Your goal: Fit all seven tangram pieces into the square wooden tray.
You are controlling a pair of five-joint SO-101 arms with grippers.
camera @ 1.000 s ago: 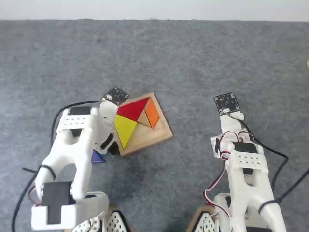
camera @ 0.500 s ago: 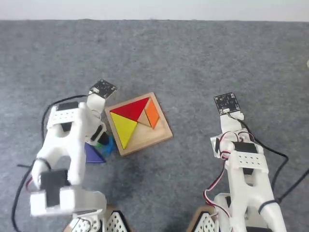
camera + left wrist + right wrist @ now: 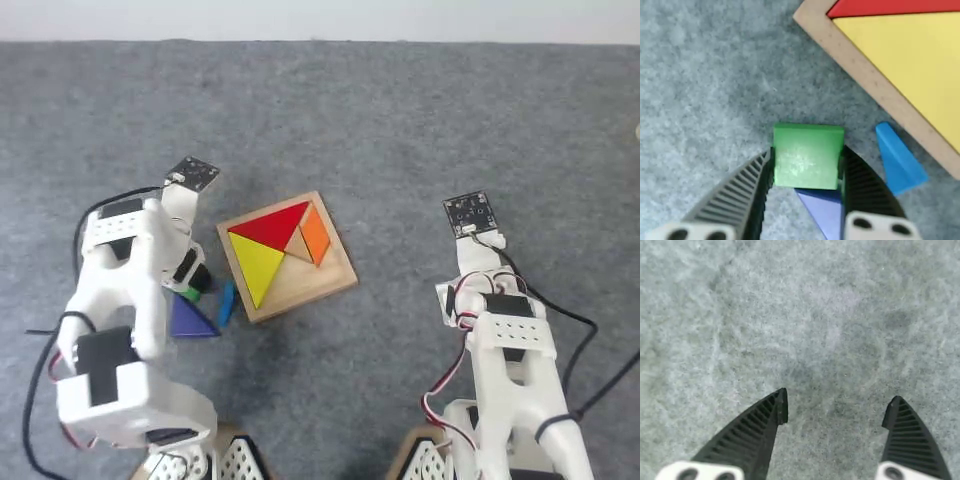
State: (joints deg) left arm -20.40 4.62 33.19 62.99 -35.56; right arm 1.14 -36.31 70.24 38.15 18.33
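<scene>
The square wooden tray (image 3: 338,277) lies at centre left and holds a red triangle (image 3: 272,225), a yellow triangle (image 3: 257,268) and an orange piece (image 3: 315,235). Just left of the tray, my left gripper (image 3: 195,282) is down at the carpet. In the left wrist view the left gripper (image 3: 806,152) is shut on a green square (image 3: 807,156), one finger against each side. A dark blue triangle (image 3: 825,212) lies under the square's near edge. A light blue piece (image 3: 897,160) rests beside the tray rim (image 3: 860,70). My right gripper (image 3: 840,412) hangs open over bare carpet.
Grey carpet covers the whole table. The right arm (image 3: 505,335) stands at the lower right, well clear of the tray. The dark blue triangle (image 3: 190,320) and light blue piece (image 3: 227,302) lie close off the tray's left corner.
The left arm has swung left, off the tray's edge, uncovering the blue pieces. The right arm has stayed still.
</scene>
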